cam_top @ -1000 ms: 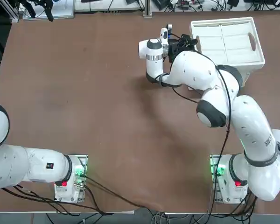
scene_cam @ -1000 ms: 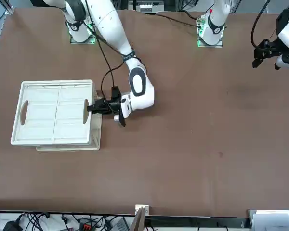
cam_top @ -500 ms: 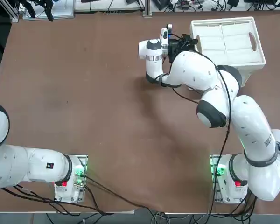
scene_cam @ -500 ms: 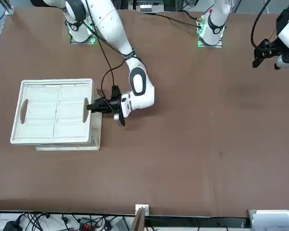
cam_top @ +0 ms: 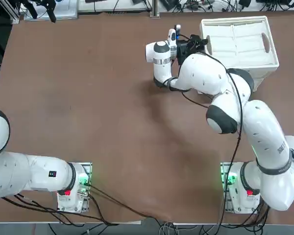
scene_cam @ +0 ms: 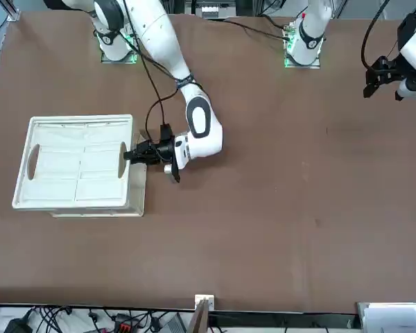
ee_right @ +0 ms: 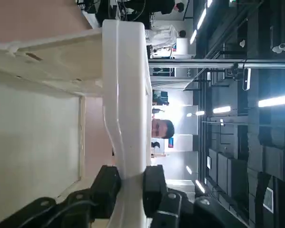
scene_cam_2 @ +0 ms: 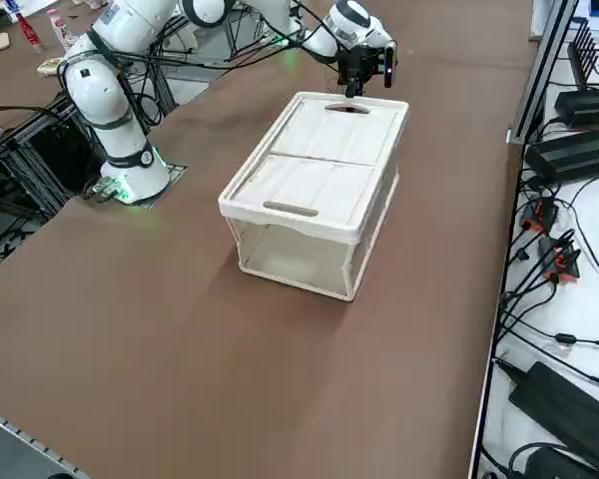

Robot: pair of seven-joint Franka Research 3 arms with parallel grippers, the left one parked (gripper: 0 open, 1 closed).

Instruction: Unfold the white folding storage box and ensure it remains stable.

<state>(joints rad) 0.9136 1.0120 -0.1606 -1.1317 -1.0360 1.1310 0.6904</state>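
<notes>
The white folding storage box (cam_top: 240, 41) stands at the far right of the brown table, with its thick rim lifted and its translucent side walls hanging below (scene_cam_2: 304, 254). Flat ribbed panels lie inside under the rim (scene_cam: 76, 163). My right gripper (cam_top: 202, 43) is shut on the rim of the short side that faces the table's middle, right by the oval handle cutout (scene_cam: 130, 154). In the right wrist view the two black fingers (ee_right: 154, 183) clamp the white rim (ee_right: 126, 95) between them. Seen from the right side, the gripper (scene_cam_2: 354, 92) comes down onto the box's far end.
Black power supplies and cables (scene_cam_2: 579, 150) lie along a shelf beyond the table's right edge. The right arm's base (cam_top: 240, 188) is bolted near the table's near edge. A person (ee_right: 162, 128) shows far off in the room.
The box's rim has risen a little with my gripper still clamped on it, so the box stands slightly taller. The grip itself is unchanged.
</notes>
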